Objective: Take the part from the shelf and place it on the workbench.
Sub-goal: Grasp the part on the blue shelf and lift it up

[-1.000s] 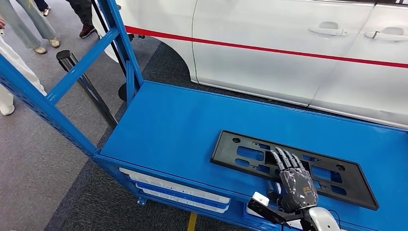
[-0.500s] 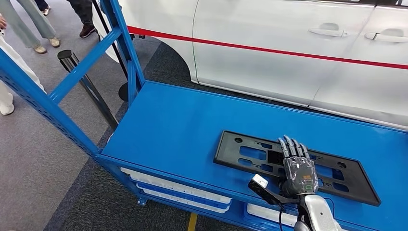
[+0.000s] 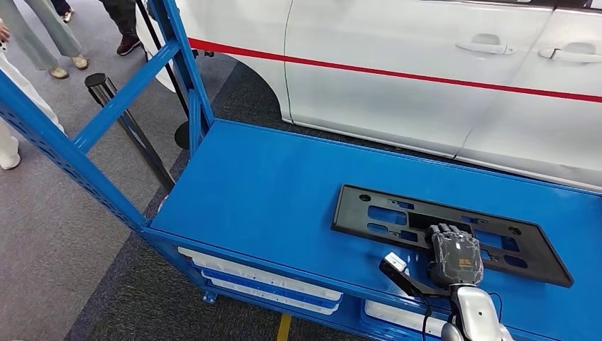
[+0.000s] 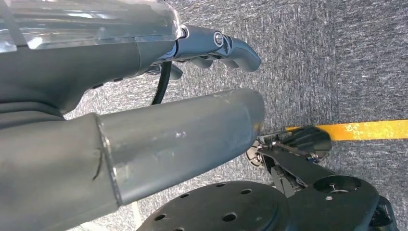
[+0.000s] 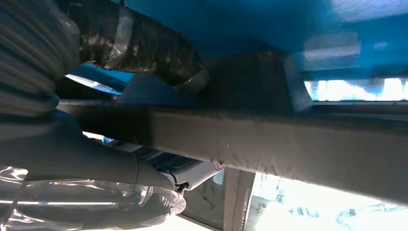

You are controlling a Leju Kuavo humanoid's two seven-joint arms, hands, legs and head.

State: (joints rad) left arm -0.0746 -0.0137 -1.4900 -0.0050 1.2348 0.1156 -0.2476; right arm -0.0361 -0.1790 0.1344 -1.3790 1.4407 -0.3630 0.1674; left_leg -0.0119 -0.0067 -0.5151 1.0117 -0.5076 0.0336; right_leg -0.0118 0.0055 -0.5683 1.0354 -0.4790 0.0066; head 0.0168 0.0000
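Left hand (image 4: 159,144) hanging over grey carpet (image 4: 337,57), nothing held, fingers apart as far as wrist view tells. Black part (image 3: 447,231) with near rim raised off blue shelf (image 3: 263,185), near front edge. Right hand (image 3: 454,257) clasping part's near rim, fingers curled over top, thumb beneath. Risks: one-sided grasp on long flat plate, likely tilt or slip on lift; far end may scrape shelf or catch blue upright (image 3: 184,64). White car (image 3: 440,78) close behind; people's legs (image 3: 42,35) far left.

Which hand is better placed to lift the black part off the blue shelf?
Right. The right hand already has its fingers curled over the black part on the blue shelf; the left hand hangs above the floor.
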